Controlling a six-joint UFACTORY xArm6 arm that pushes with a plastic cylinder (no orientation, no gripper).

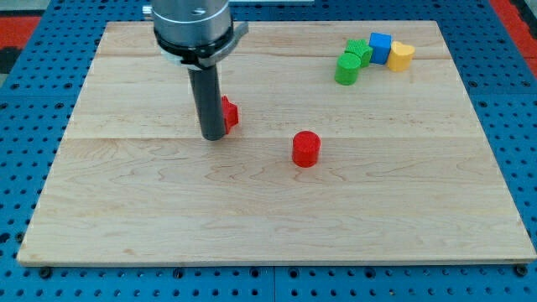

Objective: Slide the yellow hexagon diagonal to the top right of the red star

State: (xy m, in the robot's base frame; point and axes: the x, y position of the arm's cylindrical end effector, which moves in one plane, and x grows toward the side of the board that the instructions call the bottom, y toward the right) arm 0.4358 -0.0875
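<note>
A yellow block (400,56) sits near the board's top right; I cannot make out its exact shape. It touches a blue cube (380,47) on its left. A red block (229,113) lies left of the board's middle, partly hidden behind my rod, so its shape is unclear. My tip (213,136) rests on the board, touching or almost touching that red block's left side. The tip is far to the left of and below the yellow block.
A red cylinder (306,148) stands near the middle of the wooden board (126,218). Two green blocks (346,69) (359,52) sit just left of the blue cube. A blue perforated table surrounds the board.
</note>
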